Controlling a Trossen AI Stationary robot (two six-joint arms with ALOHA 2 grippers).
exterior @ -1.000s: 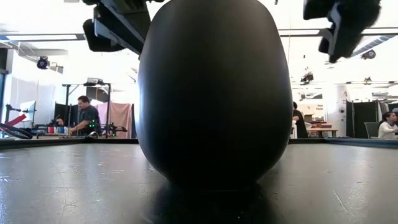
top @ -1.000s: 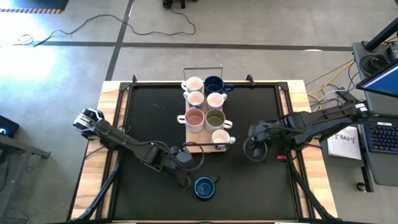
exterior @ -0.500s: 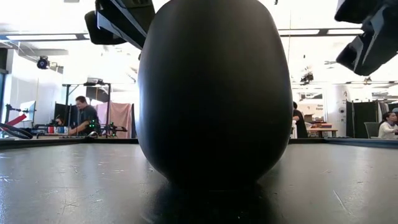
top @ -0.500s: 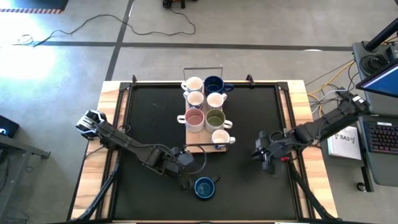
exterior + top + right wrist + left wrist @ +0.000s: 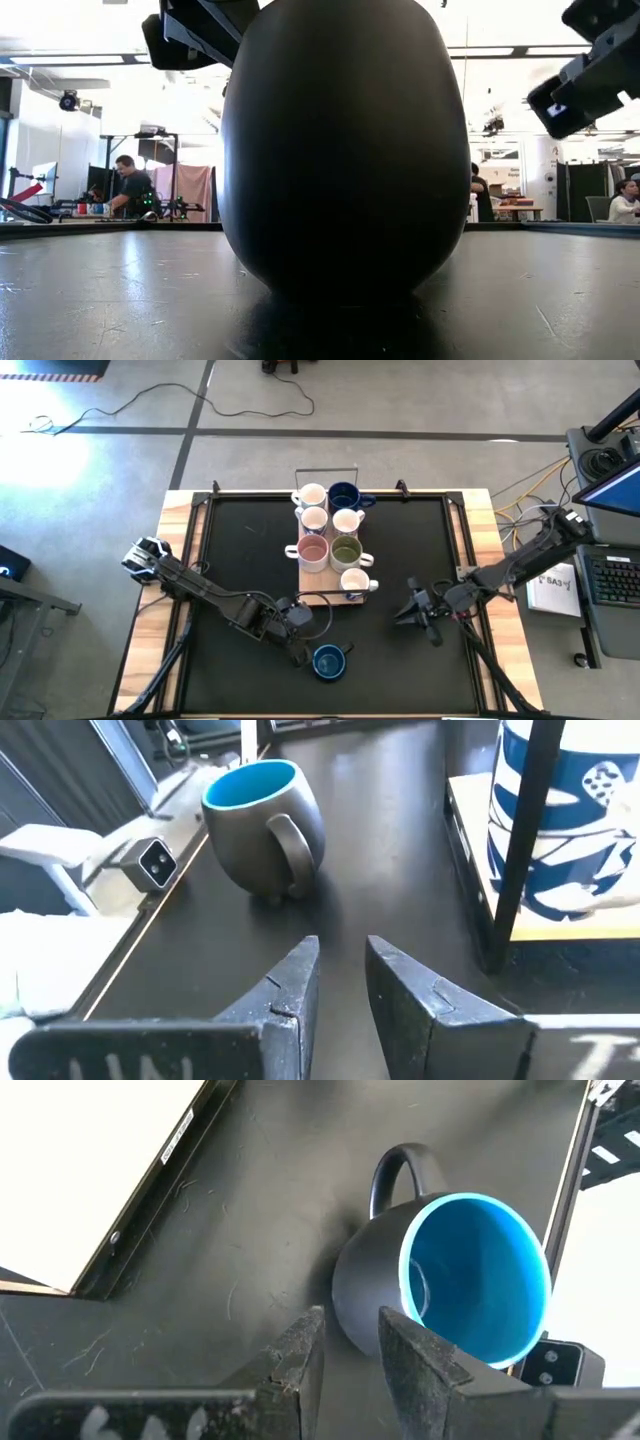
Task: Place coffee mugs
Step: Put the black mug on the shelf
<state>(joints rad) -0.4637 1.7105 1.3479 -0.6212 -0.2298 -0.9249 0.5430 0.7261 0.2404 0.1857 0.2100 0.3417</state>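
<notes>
A dark mug with a bright blue inside (image 5: 328, 661) (image 5: 440, 1275) (image 5: 262, 820) stands upright on the black table near its front edge; it fills the middle of the low view (image 5: 345, 150). Several more mugs, white, dark blue (image 5: 344, 495), pink-lined (image 5: 313, 550) and olive (image 5: 346, 550), stand on a wooden board (image 5: 322, 597) at the table's far middle. My left gripper (image 5: 303, 644) (image 5: 350, 1335) hovers just left of the lone mug, narrowly open, holding nothing. My right gripper (image 5: 403, 612) (image 5: 342, 955) hangs to the mug's right, narrowly open and pointing at it.
The board carries a thin wire frame (image 5: 325, 470). A blue-and-white patterned mug (image 5: 555, 820) on the board's edge stands close to my right gripper. A small grey camera box (image 5: 150, 863) sits at the table's front edge. Bare black table lies left and right of the board.
My right gripper has sunk and drawn back toward the table's right edge, tipping from pointing down to nearly level, facing the lone mug. The mug has stayed where it was.
</notes>
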